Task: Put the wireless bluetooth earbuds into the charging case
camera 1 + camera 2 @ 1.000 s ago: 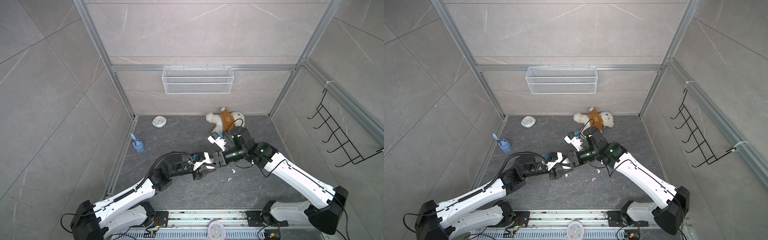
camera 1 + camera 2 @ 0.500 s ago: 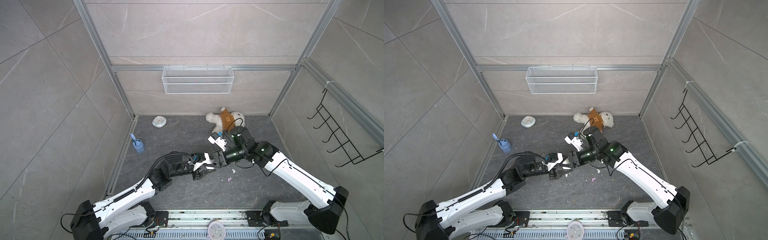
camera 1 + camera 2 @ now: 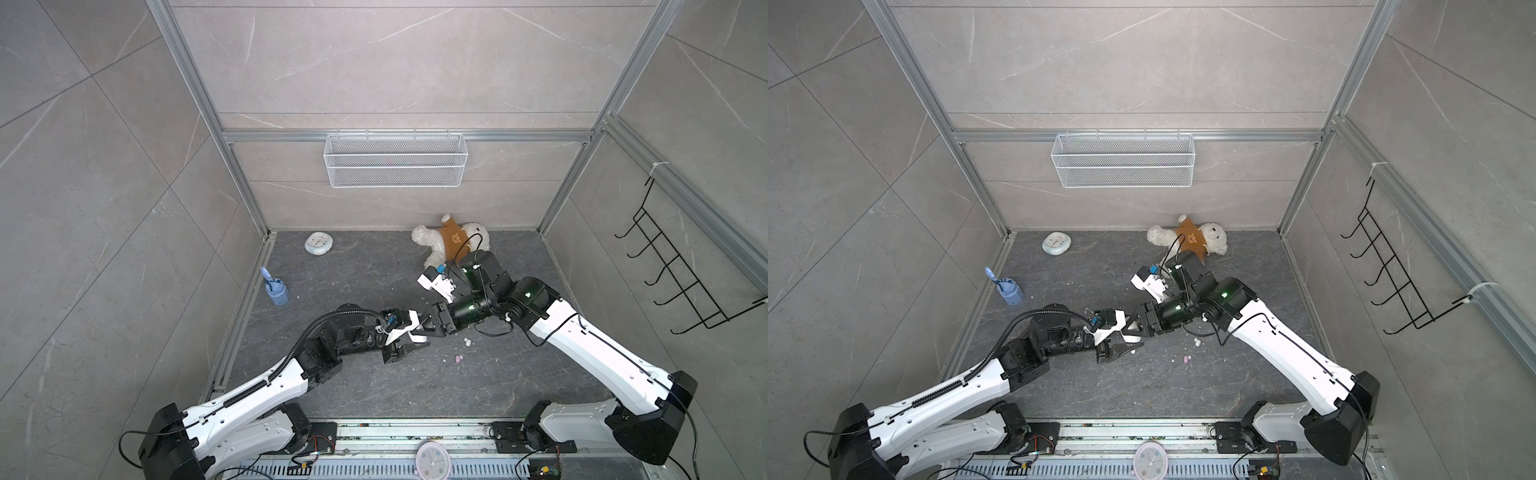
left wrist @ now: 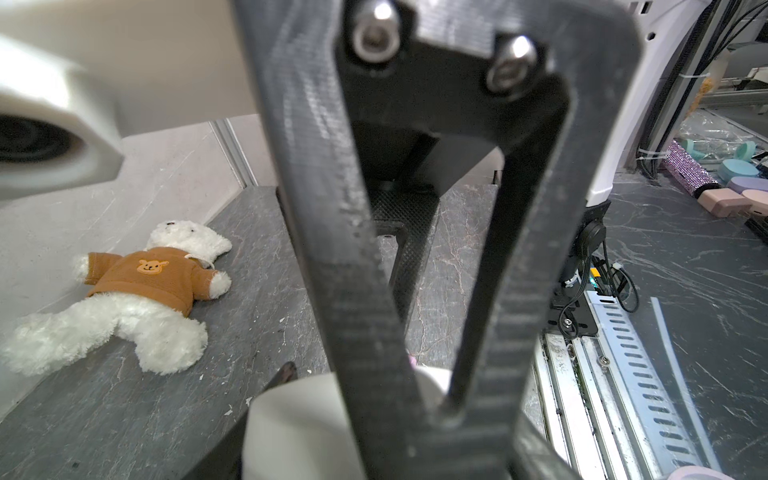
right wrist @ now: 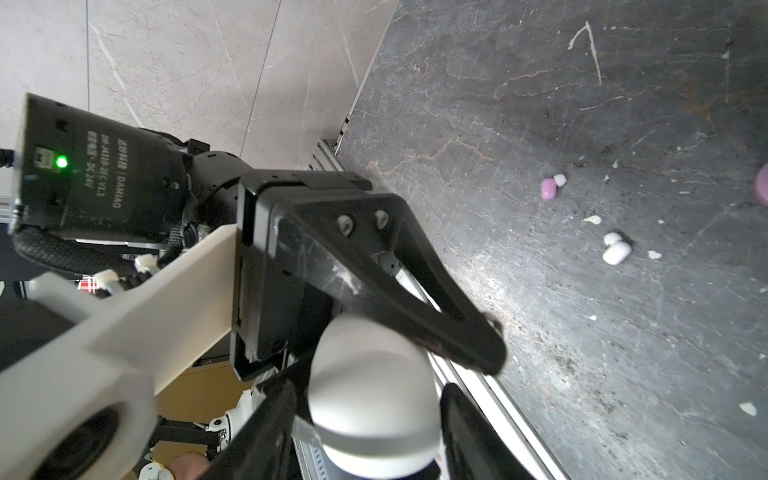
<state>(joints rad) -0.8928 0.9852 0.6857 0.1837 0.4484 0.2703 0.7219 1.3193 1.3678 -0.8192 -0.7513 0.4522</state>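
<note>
The white rounded charging case (image 5: 370, 395) hangs above the floor at mid-scene, where both arms meet (image 3: 419, 337). My left gripper (image 3: 419, 342) is shut on it; one of its black fingers (image 5: 415, 299) lies across the case. My right gripper (image 5: 370, 432) is open, a finger on each side of the case with narrow gaps. In the left wrist view the case (image 4: 299, 428) shows low down, partly hidden by the right gripper's finger (image 4: 357, 291). Two earbuds lie on the dark floor to the right: a pink one (image 5: 548, 189) (image 3: 459, 358) and a white one (image 5: 616, 251) (image 3: 467, 342).
A teddy bear (image 3: 449, 243) lies by the back wall behind the right arm. A small round clock (image 3: 318, 242) and a blue cup with a brush (image 3: 276, 291) stand at the back left. White crumbs dot the floor. A wire basket (image 3: 395, 160) hangs on the back wall.
The right gripper's jaws stand a little wider round the case than a second ago. Both arms have stayed almost where they were.
</note>
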